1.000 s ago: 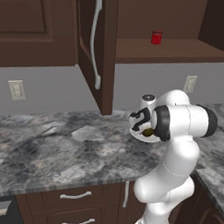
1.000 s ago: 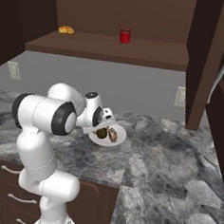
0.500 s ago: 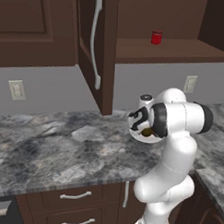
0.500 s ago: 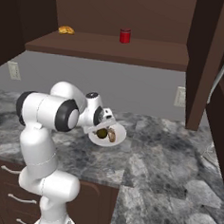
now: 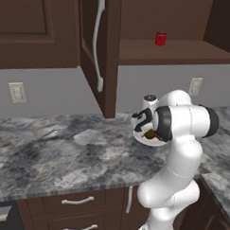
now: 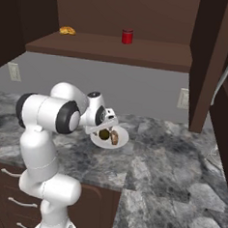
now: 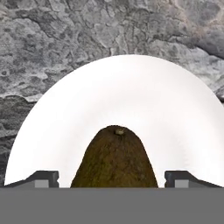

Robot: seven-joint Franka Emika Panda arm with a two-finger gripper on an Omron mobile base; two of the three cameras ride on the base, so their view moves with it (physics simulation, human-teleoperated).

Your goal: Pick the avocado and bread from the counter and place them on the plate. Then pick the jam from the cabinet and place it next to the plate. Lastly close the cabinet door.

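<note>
Hand view: avocado (image 7: 114,158) on plate (image 7: 175,118), seemingly between fingertips (image 7: 43,178).

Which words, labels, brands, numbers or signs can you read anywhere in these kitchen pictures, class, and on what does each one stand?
None: no readable text stands on anything here.
Red jam jar on the cabinet shelf: no label can be made out; too small to tell.
White plate, avocado, wall outlets, cabinet door, stone counter: plain, no lettering.
</note>
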